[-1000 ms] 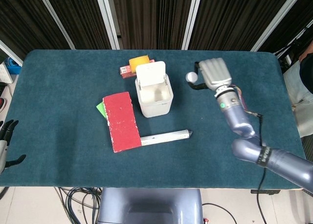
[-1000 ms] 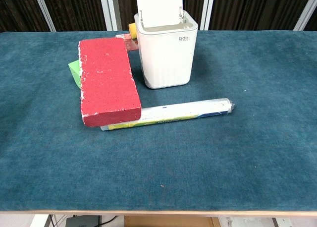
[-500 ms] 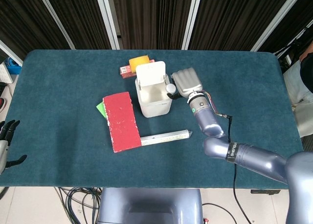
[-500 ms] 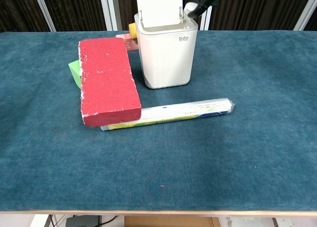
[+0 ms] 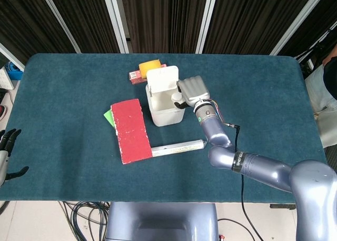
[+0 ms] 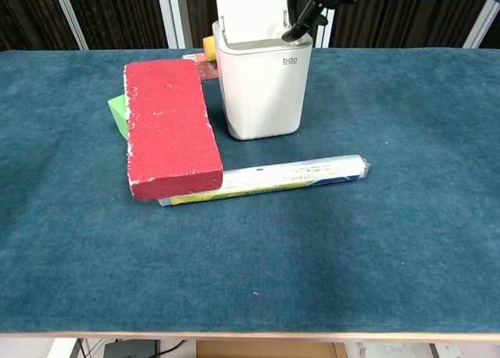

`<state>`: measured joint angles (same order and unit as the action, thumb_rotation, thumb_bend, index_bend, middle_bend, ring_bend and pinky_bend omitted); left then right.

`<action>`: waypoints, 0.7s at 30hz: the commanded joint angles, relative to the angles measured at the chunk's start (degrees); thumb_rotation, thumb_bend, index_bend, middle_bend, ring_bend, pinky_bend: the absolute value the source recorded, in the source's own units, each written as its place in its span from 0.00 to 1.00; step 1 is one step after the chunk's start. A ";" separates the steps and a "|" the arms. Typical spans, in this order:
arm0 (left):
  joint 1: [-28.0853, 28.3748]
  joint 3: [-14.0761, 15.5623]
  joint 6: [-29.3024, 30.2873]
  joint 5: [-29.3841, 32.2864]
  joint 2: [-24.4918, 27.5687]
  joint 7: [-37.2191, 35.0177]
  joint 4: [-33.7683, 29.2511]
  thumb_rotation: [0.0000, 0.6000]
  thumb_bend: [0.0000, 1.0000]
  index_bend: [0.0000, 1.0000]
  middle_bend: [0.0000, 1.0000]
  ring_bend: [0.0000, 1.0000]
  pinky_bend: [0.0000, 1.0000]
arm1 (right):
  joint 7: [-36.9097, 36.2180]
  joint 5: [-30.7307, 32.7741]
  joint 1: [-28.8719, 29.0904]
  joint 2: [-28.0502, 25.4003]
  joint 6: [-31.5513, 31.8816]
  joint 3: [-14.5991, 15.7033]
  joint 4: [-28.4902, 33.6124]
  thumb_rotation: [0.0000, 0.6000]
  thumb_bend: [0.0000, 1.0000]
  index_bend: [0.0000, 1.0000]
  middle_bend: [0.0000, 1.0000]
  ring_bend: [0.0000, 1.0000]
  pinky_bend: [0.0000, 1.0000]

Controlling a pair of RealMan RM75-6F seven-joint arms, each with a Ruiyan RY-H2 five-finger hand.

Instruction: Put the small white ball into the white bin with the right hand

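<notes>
The white bin (image 5: 167, 116) stands mid-table with its lid (image 5: 161, 78) tipped up at the back; the chest view shows its front wall (image 6: 262, 92). My right hand (image 5: 192, 89) reaches over the bin's right rim. The small white ball (image 5: 176, 98) sits at its fingertips, over the bin's opening. In the chest view the dark fingers (image 6: 301, 20) dip to the rim, and the ball is hidden there. My left hand (image 5: 7, 142) hangs off the table's left front corner with its fingers spread, holding nothing.
A red brick (image 5: 130, 130) lies left of the bin, on a green sheet (image 5: 108, 116) and on the end of a rolled tube (image 5: 180, 146). A yellow block (image 5: 148, 66) and a pink box (image 5: 136, 76) sit behind the bin.
My right hand has carried the ball leftward from the open table on the right to the bin's rim, and now over its opening. The left hand has not moved.
</notes>
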<state>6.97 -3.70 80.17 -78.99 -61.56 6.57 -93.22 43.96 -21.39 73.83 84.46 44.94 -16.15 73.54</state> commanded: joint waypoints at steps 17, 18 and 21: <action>0.25 -0.37 0.38 -0.04 -0.51 0.24 0.53 1.00 0.16 0.15 0.15 0.03 0.00 | -9.99 -3.20 -5.61 -10.38 2.87 -2.36 10.11 1.00 0.16 0.34 0.78 0.90 0.85; 0.22 -0.42 0.70 -0.25 -0.74 0.18 0.79 1.00 0.16 0.15 0.15 0.03 0.00 | -11.82 -3.72 -7.18 -12.70 2.52 -2.62 11.85 1.00 0.16 0.34 0.77 0.89 0.85; 0.13 -0.41 0.91 -0.26 -1.04 0.19 1.06 1.00 0.16 0.15 0.15 0.03 0.00 | -16.73 -7.03 -11.68 -17.94 2.49 -2.96 15.60 1.00 0.16 0.34 0.69 0.81 0.82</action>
<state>7.12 -4.10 81.08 -79.29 -62.57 6.74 -92.18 31.81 -25.26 66.43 71.20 47.40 -18.31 85.25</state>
